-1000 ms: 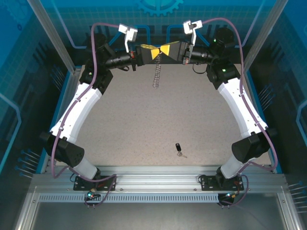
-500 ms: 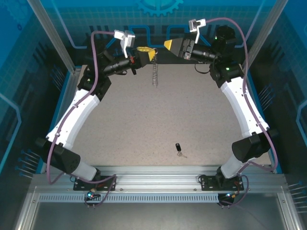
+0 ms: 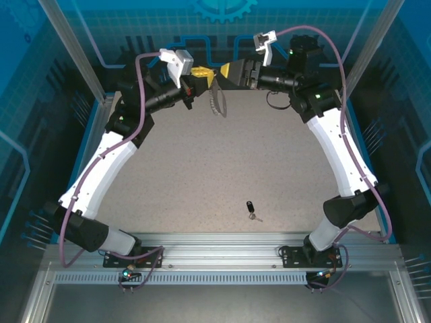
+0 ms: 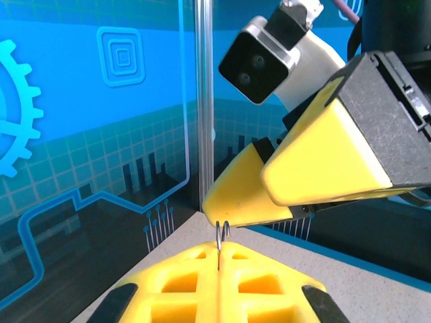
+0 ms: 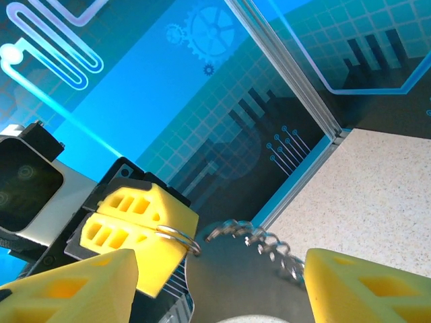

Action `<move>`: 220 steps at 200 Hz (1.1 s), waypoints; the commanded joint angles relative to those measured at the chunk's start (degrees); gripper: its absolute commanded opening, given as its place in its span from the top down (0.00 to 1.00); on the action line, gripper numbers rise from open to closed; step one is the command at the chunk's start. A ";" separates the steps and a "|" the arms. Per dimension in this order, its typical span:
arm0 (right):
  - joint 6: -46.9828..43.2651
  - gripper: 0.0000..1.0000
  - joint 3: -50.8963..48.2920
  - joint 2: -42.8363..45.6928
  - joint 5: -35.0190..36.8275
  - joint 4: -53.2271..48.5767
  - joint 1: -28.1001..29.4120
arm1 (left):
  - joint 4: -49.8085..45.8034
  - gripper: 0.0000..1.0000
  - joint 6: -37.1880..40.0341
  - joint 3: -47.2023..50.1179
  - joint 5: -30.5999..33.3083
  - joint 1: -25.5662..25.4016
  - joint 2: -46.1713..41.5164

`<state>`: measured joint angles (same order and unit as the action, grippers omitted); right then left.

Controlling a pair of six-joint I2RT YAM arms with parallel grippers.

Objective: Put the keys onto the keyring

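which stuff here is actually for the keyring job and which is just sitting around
For the job: key, lying on the table; keyring with beaded chain, clamped in the shut left tool; open right tool facing it.
Just surroundings: blue printed wall panels, aluminium frame post.

Left pincer (image 4: 219, 259) clamped, right pincer (image 5: 220, 269) spread

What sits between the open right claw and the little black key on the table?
Nothing visible: the key lies alone on the speckled table, far nearer the arm bases than the right gripper.
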<state>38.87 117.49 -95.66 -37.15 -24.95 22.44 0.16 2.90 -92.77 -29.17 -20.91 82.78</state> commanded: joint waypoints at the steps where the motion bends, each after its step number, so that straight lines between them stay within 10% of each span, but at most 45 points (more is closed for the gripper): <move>1: -2.11 0.33 3.01 -1.55 1.11 -3.01 1.42 | -0.38 1.00 2.55 0.31 1.15 -0.27 -1.92; 123: -2.33 0.33 3.89 -2.88 0.95 -4.15 1.50 | -1.03 1.00 1.93 0.73 1.32 -0.45 -2.14; 220: 0.16 0.37 -43.06 21.34 16.40 -11.98 -4.08 | 2.65 1.00 -5.14 8.86 8.07 -0.19 -6.32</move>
<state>40.36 81.25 -77.17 -27.40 -28.36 17.37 -0.62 1.10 -85.60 -23.51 -21.06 80.01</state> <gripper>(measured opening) 0.641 0.052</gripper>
